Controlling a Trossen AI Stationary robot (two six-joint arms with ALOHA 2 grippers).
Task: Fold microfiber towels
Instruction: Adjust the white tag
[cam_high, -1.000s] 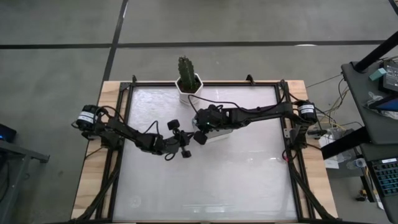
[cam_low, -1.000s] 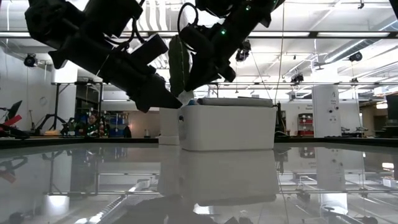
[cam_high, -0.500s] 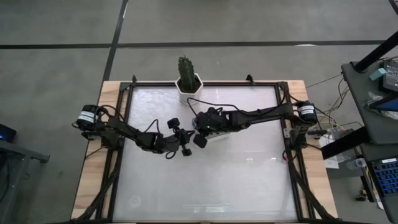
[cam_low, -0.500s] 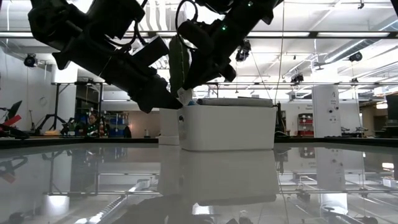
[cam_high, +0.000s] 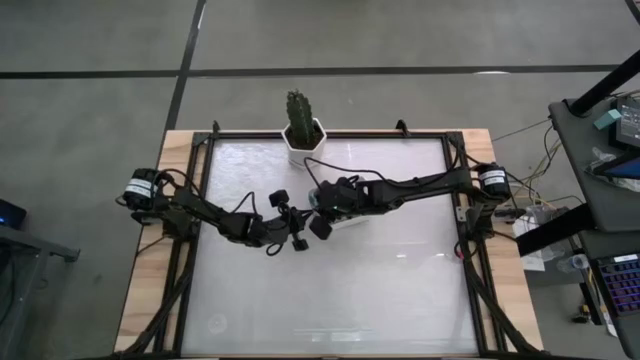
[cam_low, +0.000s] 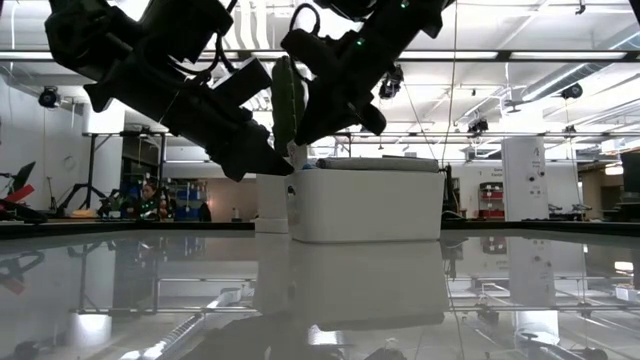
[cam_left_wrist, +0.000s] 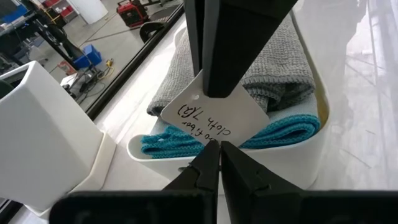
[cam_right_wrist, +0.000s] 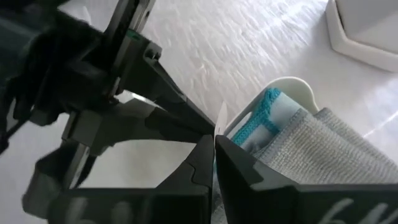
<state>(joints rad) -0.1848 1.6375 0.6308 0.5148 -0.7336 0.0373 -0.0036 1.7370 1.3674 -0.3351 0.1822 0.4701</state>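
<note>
A white tray (cam_left_wrist: 292, 168) stands at the middle of the table's far half. In it lie folded microfiber towels, a grey one (cam_left_wrist: 255, 68) on top of a pale teal one (cam_left_wrist: 280, 132). A white handwritten paper tag (cam_left_wrist: 214, 115) hangs just above the tray's end. My left gripper (cam_left_wrist: 215, 152) is shut on its lower corner. My right gripper (cam_right_wrist: 214, 152), reaching in from above, is shut on its upper part. In the low view both grippers meet left of the tray (cam_low: 370, 205). My left gripper pinches the tag's lower corner (cam_left_wrist: 214, 142) between its two fingertips, coming slanting down from the table's left. The tag is clear of the tray. My right gripper pinches the tag's upper part (cam_left_wrist: 211, 93) between its two fingers (cam_left_wrist: 214, 43), slanting down from the right. The tag is held between them, over the towels.
A cactus in a white pot (cam_high: 303, 130) stands at the table's far edge, just behind the tray. A black frame (cam_high: 200, 200) runs round the glossy tabletop. The near half of the table (cam_high: 330, 300) lies bare.
My right gripper has rolled a little about its own pointing line while staying shut on the tag. My left gripper has kept still.
</note>
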